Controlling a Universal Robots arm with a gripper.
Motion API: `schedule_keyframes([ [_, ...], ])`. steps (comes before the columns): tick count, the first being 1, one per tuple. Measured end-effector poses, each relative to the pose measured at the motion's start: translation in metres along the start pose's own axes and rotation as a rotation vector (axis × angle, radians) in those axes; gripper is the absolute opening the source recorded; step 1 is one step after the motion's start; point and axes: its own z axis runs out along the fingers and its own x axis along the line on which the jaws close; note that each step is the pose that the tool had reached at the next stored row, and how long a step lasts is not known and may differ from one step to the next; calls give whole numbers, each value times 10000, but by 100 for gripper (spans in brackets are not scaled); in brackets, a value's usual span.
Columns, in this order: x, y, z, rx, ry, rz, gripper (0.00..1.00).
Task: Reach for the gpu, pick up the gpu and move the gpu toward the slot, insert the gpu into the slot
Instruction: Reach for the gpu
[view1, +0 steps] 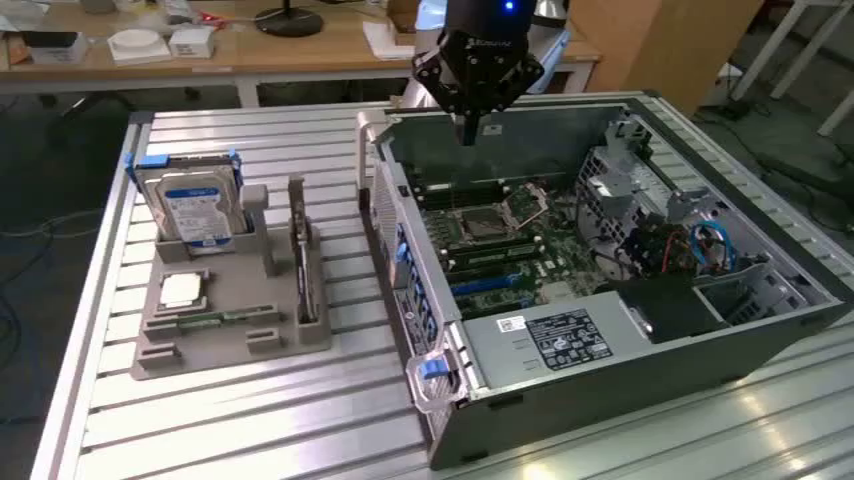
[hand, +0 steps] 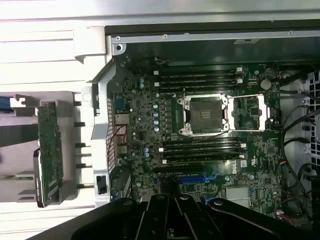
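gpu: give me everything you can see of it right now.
The gpu is a thin flat card, dark and very slim edge-on in the exterior view. The wrist view shows its face as green circuit board with small components and a dark strip along part of one edge. It stands on its long edge in a slot of the gray holder, beside the open computer case. Only the holder touches it. The end effector is apart from it, over the case.

We see the gpu (view1: 308, 270), a thin flat dark circuit card, standing upright on its long edge in a grey holder (view1: 227, 345). Well apart, its blue plastic slot (view1: 487, 286) sits unfilled.
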Motion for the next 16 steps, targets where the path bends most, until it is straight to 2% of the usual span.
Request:
schedule_keyframes([
  [5, 32, -3, -2, 1, 0, 0, 10],
  [16, 257, -19, -7, 0, 0, 1, 10],
])
